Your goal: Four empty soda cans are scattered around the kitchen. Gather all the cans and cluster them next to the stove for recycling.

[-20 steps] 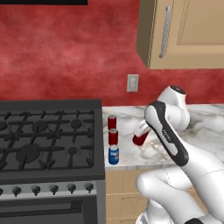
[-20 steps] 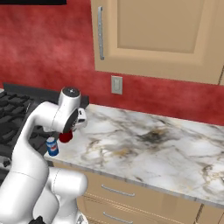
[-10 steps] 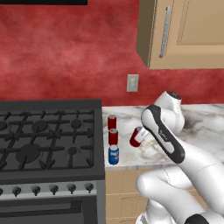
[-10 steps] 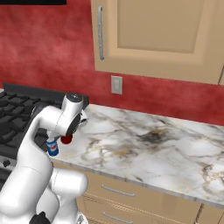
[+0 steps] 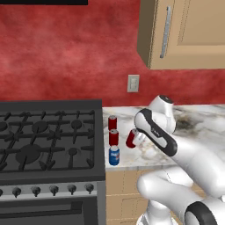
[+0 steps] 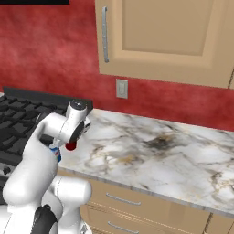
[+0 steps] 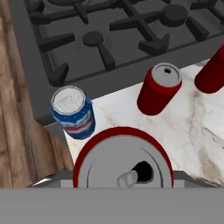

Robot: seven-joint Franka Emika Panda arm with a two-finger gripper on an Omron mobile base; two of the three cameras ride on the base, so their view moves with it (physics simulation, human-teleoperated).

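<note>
My gripper [image 5: 138, 138] is shut on a red soda can [image 5: 132, 139], held tilted just above the marble counter [image 5: 197, 123]. In the hand view its silver top [image 7: 123, 171] is closest to the camera. Left of it, three cans stand in a row along the stove's [image 5: 48, 140] right edge: a red one [image 5: 112, 122] at the back, a red one [image 5: 114, 137] in the middle and a blue one [image 5: 114, 156] in front. The hand view shows the blue can [image 7: 72, 112], a red can [image 7: 158, 89] and part of another red can [image 7: 212, 70] beside the black grates [image 7: 109, 35].
A wall outlet [image 5: 132, 83] sits on the red backsplash, with a tan upper cabinet [image 5: 184, 30] above the counter. The counter [image 6: 160, 151] stretches bare to the right. Drawers [image 6: 119, 201] lie below its front edge. Wooden floor [image 7: 17, 131] shows past the stove front.
The arm has carried the held red can a little to the left and down, closer to the row of three cans. Those cans have not moved.
</note>
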